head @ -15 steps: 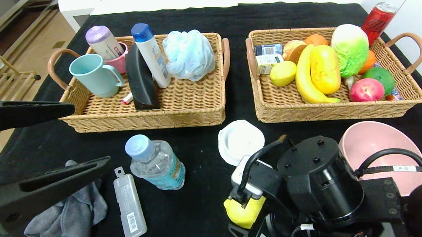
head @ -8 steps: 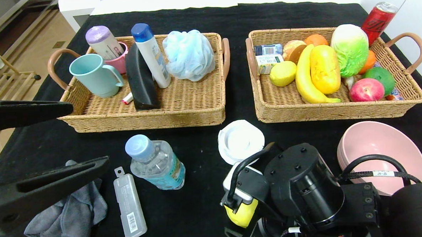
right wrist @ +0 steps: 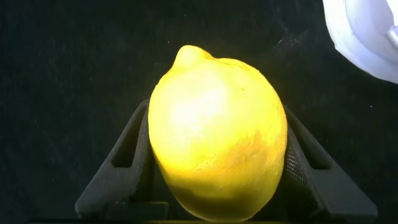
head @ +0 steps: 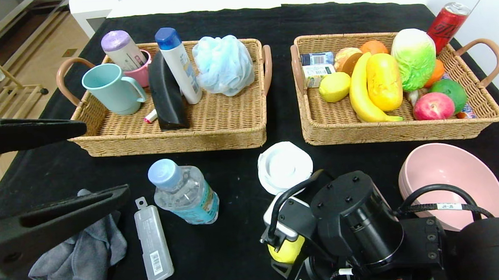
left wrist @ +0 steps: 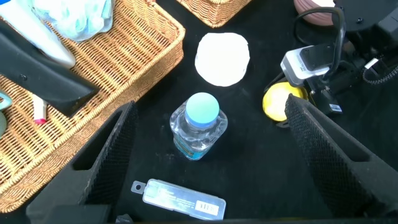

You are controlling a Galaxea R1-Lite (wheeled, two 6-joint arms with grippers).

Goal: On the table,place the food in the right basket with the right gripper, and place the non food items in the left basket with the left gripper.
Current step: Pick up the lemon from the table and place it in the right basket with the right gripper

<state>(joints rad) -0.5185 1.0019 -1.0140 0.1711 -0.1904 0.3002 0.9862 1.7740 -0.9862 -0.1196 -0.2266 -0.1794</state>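
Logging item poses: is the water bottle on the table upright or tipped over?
Upright. The water bottle stands on the table with its pale blue cap uppermost; the left wrist view looks straight down on that cap.

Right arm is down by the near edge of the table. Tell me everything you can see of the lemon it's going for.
The lemon is bright yellow with dimpled, glossy skin and a small nub at one end. It lies on the black table near the front edge, below the white lid. The right tool straddles it, one black finger along each side, both looking in contact. From the head view the arm hides most of it.
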